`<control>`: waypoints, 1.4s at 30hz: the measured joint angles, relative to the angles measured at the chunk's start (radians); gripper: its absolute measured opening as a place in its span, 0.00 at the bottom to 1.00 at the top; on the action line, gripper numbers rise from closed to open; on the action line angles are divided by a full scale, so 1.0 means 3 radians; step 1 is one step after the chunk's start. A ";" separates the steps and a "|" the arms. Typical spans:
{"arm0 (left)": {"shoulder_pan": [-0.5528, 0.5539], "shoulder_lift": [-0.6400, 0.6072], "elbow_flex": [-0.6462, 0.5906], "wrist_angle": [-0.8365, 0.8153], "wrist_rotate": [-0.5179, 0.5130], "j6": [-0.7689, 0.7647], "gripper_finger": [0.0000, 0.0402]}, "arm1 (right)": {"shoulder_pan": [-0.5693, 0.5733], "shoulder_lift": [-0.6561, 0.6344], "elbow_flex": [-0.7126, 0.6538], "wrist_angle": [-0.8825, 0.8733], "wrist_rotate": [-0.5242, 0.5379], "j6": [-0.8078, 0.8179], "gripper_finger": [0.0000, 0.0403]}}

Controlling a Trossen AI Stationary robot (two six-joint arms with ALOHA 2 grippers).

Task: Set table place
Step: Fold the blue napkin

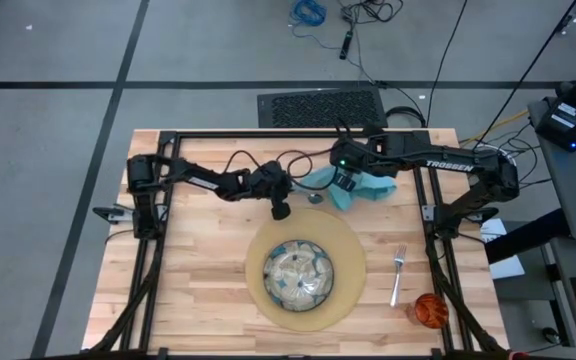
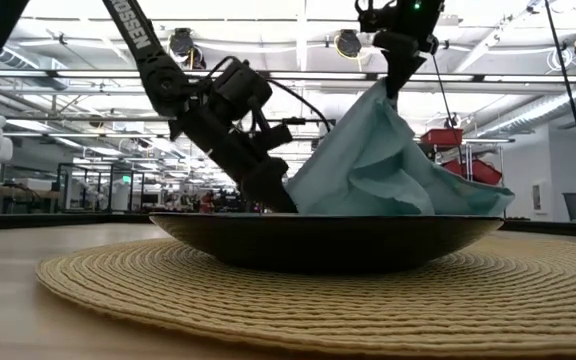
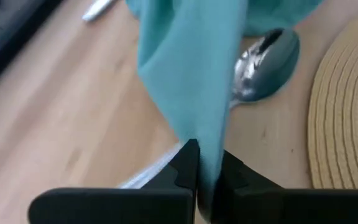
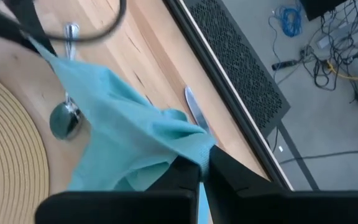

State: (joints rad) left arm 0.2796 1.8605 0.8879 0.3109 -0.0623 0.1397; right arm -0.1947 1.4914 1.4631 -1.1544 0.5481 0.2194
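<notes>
A teal napkin (image 1: 360,187) hangs spread between my two grippers behind the round tan placemat (image 1: 350,250), which bears the green-patterned plate (image 1: 299,275). My right gripper (image 1: 345,186) is shut on the napkin's raised part. My left gripper (image 1: 281,208) is shut on a low corner of it. A spoon (image 1: 314,198) lies on the wood under the cloth's edge, and a knife (image 4: 194,109) lies beyond it near the table's far edge. A fork (image 1: 398,272) and an orange cup (image 1: 430,310) sit on the table to the right of the placemat. My left gripper pinches a low corner of the napkin (image 3: 207,146) between its two fingers, slanting down from the table's left. The cloth rises away from the fingers in a narrow, drawn-out band. My right gripper pinches a bunched edge of the napkin (image 4: 194,146) between its two fingers, slanting down from above. That part is lifted well clear of the table (image 2: 393,95), and the rest of the cloth fans out below it toward the tabletop.
The black table frame (image 1: 268,134) runs along the far edge just behind the napkin. A dark perforated panel (image 1: 320,106) lies on the floor beyond it. Bare wood (image 1: 198,270) shows to the left of the placemat.
</notes>
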 joint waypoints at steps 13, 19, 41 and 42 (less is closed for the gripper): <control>0.0220 -0.1069 0.0003 -0.0848 -0.0428 0.0359 0.00 | -0.0008 0.0000 0.0000 -0.0189 -0.0388 0.0078 0.00; 0.0312 -0.1495 0.0003 -0.1360 -0.0505 0.0377 0.00 | -0.0009 0.0040 -0.0186 -0.0159 -0.1030 0.0060 0.00; 0.0705 -0.1691 0.0003 -0.2036 -0.0522 0.0505 0.00 | 0.0000 0.0079 -0.1143 0.1027 -0.1892 -0.0021 0.14; 0.0736 -0.1691 0.0003 -0.2073 -0.0523 0.0518 0.00 | 0.0004 0.0079 -0.1143 0.1055 -0.1894 -0.0023 0.16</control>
State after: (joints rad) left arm 0.5005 1.3533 0.8886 -0.3110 -0.2192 0.2952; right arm -0.1934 1.5150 1.1202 -0.8378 -0.0200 0.2127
